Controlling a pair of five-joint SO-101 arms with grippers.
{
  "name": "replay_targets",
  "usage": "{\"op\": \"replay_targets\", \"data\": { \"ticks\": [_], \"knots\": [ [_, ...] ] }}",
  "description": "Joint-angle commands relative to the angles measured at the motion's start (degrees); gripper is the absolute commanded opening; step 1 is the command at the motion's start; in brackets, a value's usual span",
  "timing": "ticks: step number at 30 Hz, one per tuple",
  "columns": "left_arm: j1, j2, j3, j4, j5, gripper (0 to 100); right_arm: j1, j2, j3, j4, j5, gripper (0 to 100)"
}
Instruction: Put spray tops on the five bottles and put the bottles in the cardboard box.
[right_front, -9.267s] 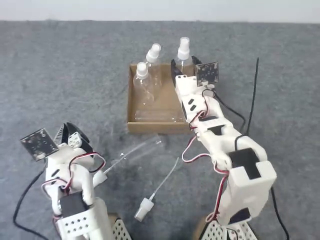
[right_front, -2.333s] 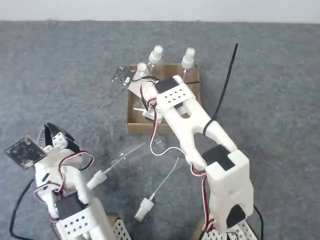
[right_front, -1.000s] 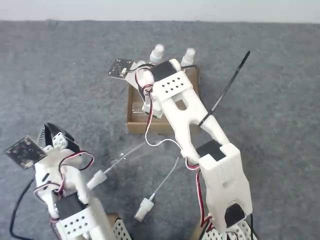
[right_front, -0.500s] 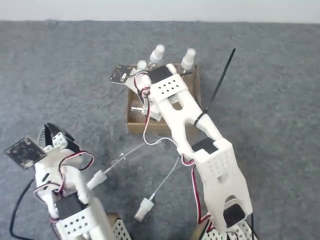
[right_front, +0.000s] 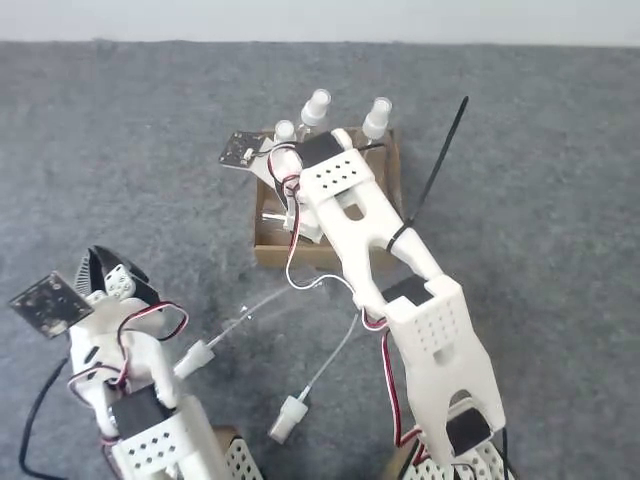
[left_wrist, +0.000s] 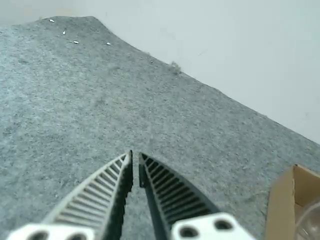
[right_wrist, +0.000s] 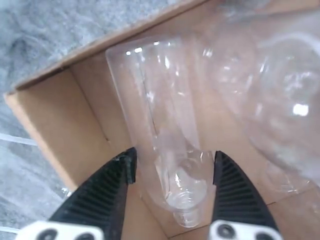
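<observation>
A clear bottle (right_wrist: 165, 145) without a top lies in the cardboard box (right_wrist: 60, 115). My right gripper (right_wrist: 174, 157) is open, with one finger on each side of the bottle near its neck. In the high view the right arm (right_front: 340, 190) leans over the box (right_front: 262, 250). Three bottles with white spray tops (right_front: 317, 104) stand along its far side. Two loose spray tops with long tubes (right_front: 195, 357) (right_front: 288, 415) lie on the carpet in front of the box. My left gripper (left_wrist: 135, 160) is shut and empty above the carpet at the near left (right_front: 110, 278).
Grey carpet covers the table. A faint clear bottle (right_front: 290, 292) lies by the tube of the left loose spray top. A black cable (right_front: 440, 165) runs up from the right arm. A corner of the box (left_wrist: 285, 200) shows in the left wrist view.
The right arm has swung from the box's right side across to its left and dipped lower into it. Over the last half second it barely shifted. The left arm has shifted a little to the left.
</observation>
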Motion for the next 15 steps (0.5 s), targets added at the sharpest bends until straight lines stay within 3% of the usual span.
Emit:
{"op": "replay_targets", "data": {
  "ticks": [1,6,15],
  "knots": [
    [-0.09,-0.88,-0.75,-1.05,0.18,1,-0.48,1.63,-0.18,-0.75,0.44,14.7],
    [-0.09,-0.88,-0.75,-1.05,0.18,1,-0.48,-1.01,-0.26,-0.75,0.44,1.4],
    [-0.09,-0.88,-0.75,-1.05,0.18,1,0.31,-7.60,-0.18,-0.13,0.26,0.6]
  ]
}}
